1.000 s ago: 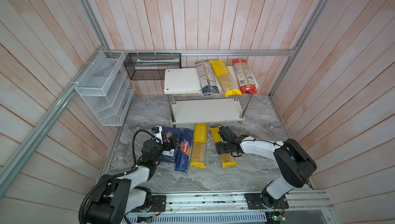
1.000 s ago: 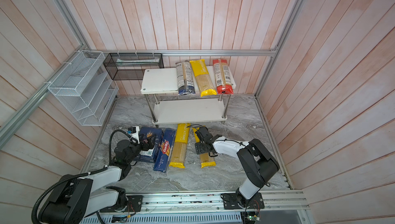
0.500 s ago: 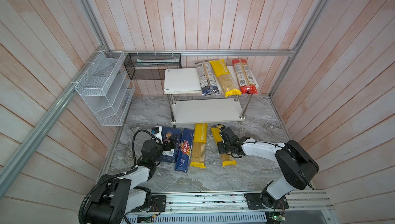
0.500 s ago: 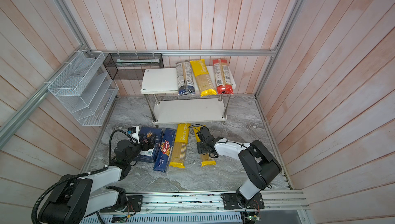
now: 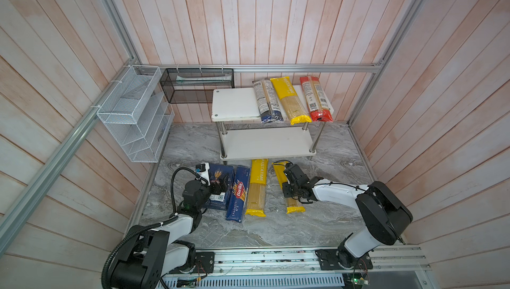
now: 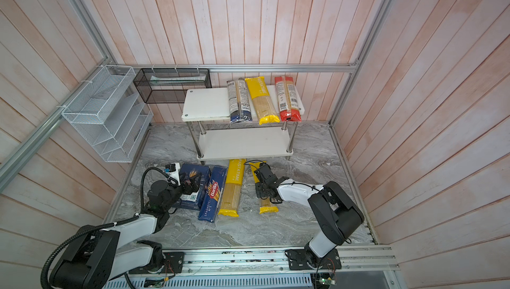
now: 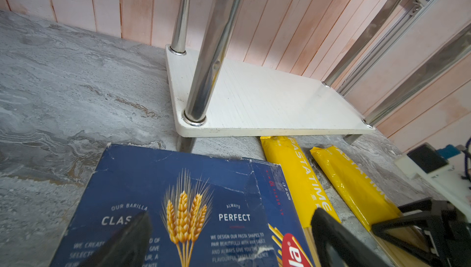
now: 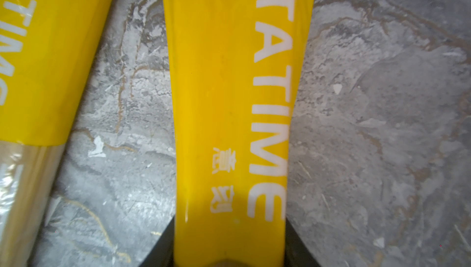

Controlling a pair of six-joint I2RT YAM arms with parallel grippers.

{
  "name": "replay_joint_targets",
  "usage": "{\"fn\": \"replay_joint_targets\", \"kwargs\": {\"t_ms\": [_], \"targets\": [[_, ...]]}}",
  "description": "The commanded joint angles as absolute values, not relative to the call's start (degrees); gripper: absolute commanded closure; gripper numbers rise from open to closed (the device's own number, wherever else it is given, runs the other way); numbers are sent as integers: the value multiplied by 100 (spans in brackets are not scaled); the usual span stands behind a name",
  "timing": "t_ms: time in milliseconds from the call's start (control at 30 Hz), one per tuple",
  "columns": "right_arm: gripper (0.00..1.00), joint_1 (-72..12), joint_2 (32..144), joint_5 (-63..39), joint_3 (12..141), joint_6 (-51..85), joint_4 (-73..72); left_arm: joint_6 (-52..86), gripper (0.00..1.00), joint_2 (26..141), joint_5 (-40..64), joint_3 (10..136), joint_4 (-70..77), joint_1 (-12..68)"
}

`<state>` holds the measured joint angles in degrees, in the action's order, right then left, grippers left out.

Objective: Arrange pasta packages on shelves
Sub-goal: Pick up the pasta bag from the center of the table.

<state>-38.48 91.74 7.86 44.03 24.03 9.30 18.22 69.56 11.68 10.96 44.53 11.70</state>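
Closing hard over the last second, the right jaws have gone from wide to tight on the rightmost long yellow PASTATIME bag [image 5: 294, 206], while the left arm [image 5: 182, 220] hasn't budged.

Big picture first: the grey marbled bench [image 5: 317, 227] carries everything. At its back stands the white two-tier rack [image 5: 237, 105] of rounded boards on chrome posts. The lower board is bare. The top board holds three packs side by side, each overhanging the front edge: a dark-ended clear bag [image 5: 267, 100], a shelved yellow PASTATIME bag [image 5: 289, 100] and a red-ended clear bag [image 5: 314, 98].

Down in front of the rack, four packs lie flat in a row. First comes a wide dark-blue Barilla cardboard box [image 5: 222, 173], with a narrower blue Barilla spaghetti pack [image 5: 237, 195] hard against it. Then a middle yellow PASTATIME bag [image 5: 256, 188], its far end at the lower board's front edge, and then the gripped one, slightly apart.

Now the right arm [image 5: 336, 192], reaching in low. Its jaws straddle that bag about midway along. In the right wrist view the yellow film [image 8: 229, 100] runs straight out between the dark fingertips [image 8: 158, 248], one pressed to each side, and the bag narrows there: pinched.

The left jaws are spread wide over the blue box, whose printed face shows between the dark fingers [image 7: 127, 240]. They grip nothing.
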Motion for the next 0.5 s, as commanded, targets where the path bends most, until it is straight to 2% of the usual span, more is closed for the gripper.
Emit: {"fn": "replay_joint_targets", "kwargs": {"t_ms": [0, 200, 467], "targets": [[65, -3841, 9328, 608, 4272, 2502, 1362, 1773, 0, 6915, 1178, 1025, 4579, 1196], [67, -3850, 9153, 574, 4262, 2517, 1363, 1767, 0, 6925, 1178, 1026, 4570, 1204], [77, -3850, 8973, 87, 4506, 2593, 1193, 1769, 0, 6924, 1169, 1031, 4562, 1202]]}}
